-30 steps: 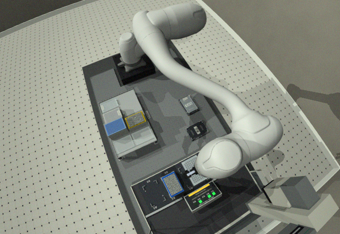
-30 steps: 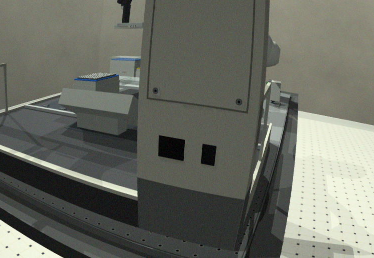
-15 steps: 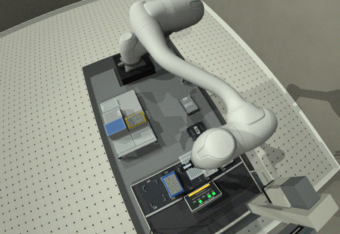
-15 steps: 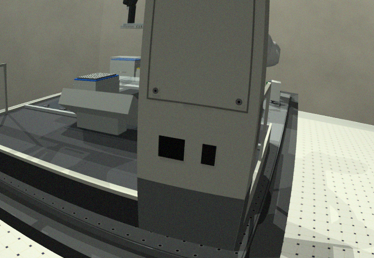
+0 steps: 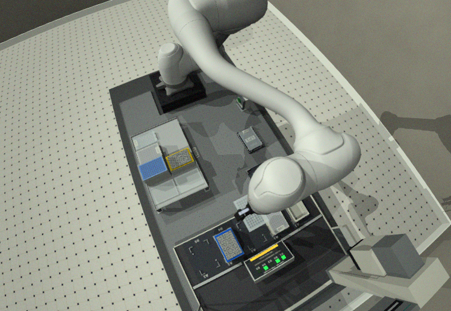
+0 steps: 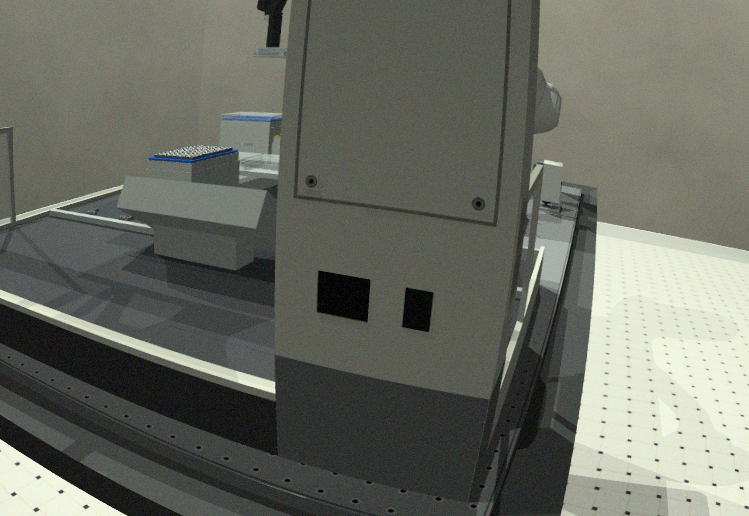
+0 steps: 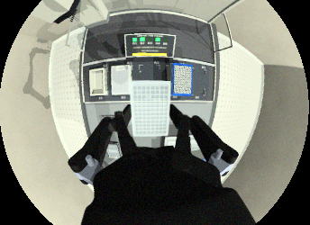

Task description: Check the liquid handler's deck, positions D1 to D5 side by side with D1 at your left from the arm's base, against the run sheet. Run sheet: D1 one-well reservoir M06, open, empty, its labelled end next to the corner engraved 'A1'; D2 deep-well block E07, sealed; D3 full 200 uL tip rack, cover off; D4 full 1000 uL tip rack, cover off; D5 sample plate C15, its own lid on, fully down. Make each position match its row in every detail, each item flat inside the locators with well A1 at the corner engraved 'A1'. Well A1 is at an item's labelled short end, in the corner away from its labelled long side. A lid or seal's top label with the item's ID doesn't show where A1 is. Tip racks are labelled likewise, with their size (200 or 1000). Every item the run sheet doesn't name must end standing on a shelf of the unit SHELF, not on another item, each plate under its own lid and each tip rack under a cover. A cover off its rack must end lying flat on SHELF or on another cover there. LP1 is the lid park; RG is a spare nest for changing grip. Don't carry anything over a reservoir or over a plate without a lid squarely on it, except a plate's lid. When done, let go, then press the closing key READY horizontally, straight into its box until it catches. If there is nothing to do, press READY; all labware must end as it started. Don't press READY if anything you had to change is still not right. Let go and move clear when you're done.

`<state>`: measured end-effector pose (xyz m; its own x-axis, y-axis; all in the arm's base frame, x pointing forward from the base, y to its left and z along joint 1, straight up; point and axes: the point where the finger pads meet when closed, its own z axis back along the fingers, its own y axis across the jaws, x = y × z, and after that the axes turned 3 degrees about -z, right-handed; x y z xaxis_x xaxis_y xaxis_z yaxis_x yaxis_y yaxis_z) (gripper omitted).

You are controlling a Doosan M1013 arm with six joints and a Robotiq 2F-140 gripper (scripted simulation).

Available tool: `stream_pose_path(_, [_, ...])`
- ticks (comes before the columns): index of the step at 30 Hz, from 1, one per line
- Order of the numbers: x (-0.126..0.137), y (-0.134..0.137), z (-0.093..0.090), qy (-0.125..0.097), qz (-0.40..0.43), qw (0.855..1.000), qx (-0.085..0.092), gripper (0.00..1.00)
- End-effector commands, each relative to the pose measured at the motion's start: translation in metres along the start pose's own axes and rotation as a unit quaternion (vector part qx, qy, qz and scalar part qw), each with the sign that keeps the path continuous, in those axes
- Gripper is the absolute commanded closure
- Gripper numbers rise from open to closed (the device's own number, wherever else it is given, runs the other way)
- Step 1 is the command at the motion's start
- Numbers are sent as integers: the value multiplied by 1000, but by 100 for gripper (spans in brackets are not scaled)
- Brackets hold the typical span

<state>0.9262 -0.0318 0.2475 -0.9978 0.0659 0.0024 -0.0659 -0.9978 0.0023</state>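
Observation:
My gripper (image 5: 243, 211) (image 7: 150, 110) (image 6: 273, 41) is shut on a pale well plate (image 5: 254, 222) (image 7: 148, 97) (image 6: 269, 53), gripping its two long sides. It holds the plate level, high above the middle of the deck row. Below, in the wrist view, a cream reservoir (image 7: 97, 82) (image 5: 297, 210) sits at the left end, with a pale plate (image 7: 121, 79) (image 5: 277, 222) beside it. A blue-rimmed tip rack (image 7: 183, 79) (image 5: 229, 244) (image 6: 191, 153) stands to the right of the held plate. The end position (image 5: 204, 256) shows only bare locators. The position under the held plate is hidden.
The shelf unit (image 5: 192, 181) carries a blue-covered rack (image 5: 152, 167), a yellow-rimmed rack (image 5: 179, 159) and pale plates (image 5: 144, 138). A lidded item (image 5: 250, 140) lies near the right edge. The green key box (image 5: 241, 100) stands behind it. A status panel (image 5: 268, 261) fronts the deck.

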Motion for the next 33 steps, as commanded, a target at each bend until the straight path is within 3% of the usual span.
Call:
stream_pose_path(1, [6, 0, 2, 1, 0, 1000, 0, 90])
stream_pose_path(33, [71, 2, 1, 1, 0, 1000, 0, 90])
